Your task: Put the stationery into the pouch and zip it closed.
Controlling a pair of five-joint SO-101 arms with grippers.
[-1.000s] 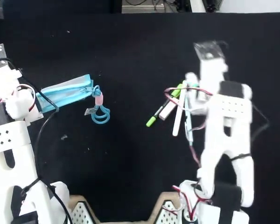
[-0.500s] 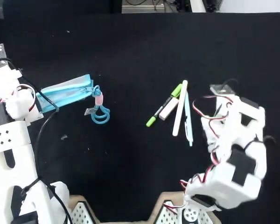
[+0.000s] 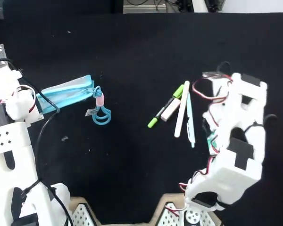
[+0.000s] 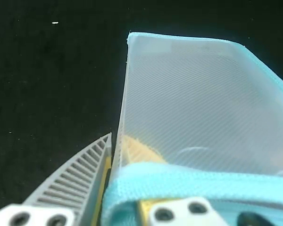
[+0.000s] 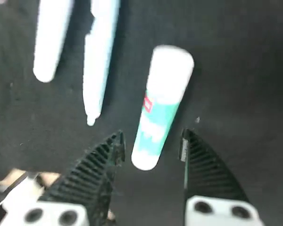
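My right gripper point(image 5: 151, 136) is partly open around the end of the glue stick point(image 5: 162, 99) (toward the right edge of the table point(image 3: 132, 47)); squeezed there, it could pop out.

Matte black tabletop point(image 3: 132, 42), beyond its far edge a pale strip point(image 3: 132, 8) with dark cables point(image 3: 181, 5).

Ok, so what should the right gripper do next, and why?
Probably close on the glue stick: the right gripper is open, its fingers straddle the tube's near end with gaps on both sides, and nothing else lies between them.
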